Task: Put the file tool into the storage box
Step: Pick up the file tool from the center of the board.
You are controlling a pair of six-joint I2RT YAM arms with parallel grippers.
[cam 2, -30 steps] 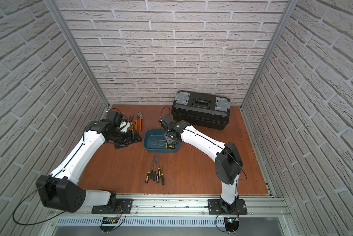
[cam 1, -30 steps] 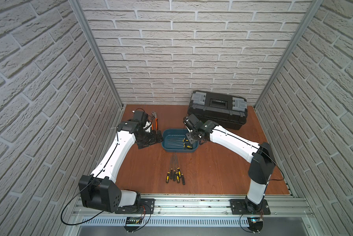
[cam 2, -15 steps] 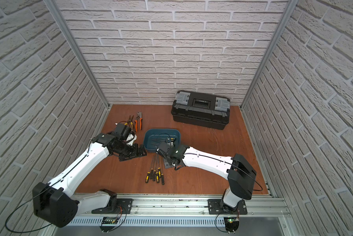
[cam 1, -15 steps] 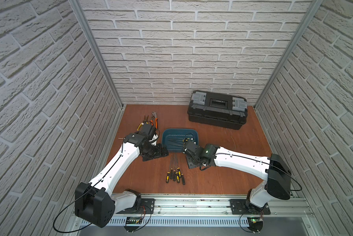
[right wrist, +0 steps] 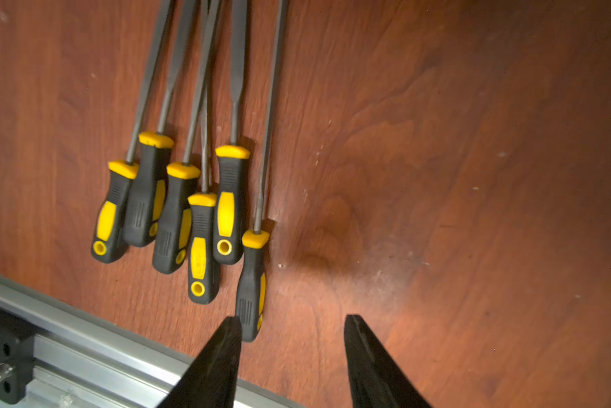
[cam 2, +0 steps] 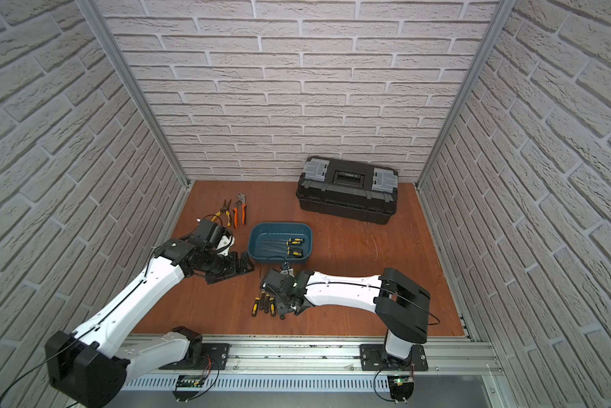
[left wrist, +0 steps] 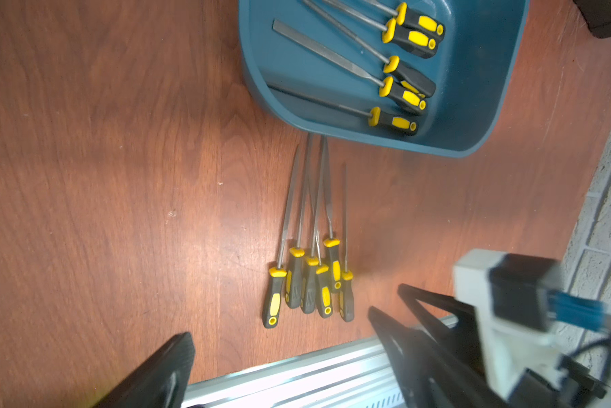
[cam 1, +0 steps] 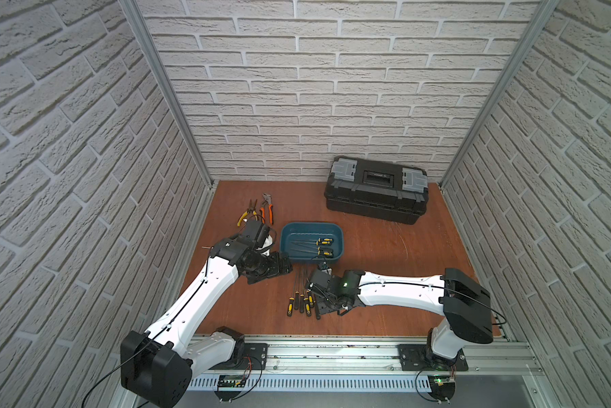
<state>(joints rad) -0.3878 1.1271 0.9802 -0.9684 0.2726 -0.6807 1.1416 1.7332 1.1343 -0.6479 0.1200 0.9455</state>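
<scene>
Fingers of my right gripper (right wrist: pixel 293 319) stand apart with nothing held between them. It is empty, low over the table (right wrist: pixel 473 176). One fingertip (right wrist: pixel 226 339) sits right at the butt of the nearest file (right wrist: pixel 251 279); I can't tell whether it is touching or just beside. The other fingertip (right wrist: pixel 360 339) is over bare wood, and the handle's butt lies just inside the gap.

File lies flat. Reading the table from above, back wall at 12, its long axis runs 12 to 6. The handle is at the 6 end and the thin blade points to 12. It is the 3 o'clock outlier of a bunch of files (right wrist: pixel 176 212), and its handle sits further toward 6 than the rest, so its butt is free of neighbours.

Storage box (cam 1: pixel 307 231) lies at 12 from the bunch, with the blade tips near its front wall. Some files (cam 1: pixel 324 242) are already inside.

Left gripper (cam 1: pixel 279 268) is spread wide and empty, off the box's 8 o'clock corner. It is further from that handle than mine.

Judgement: I need a small shift toward 9 to centre on the handle, then a squeeze. The carry looks short, straight to 12.
</scene>
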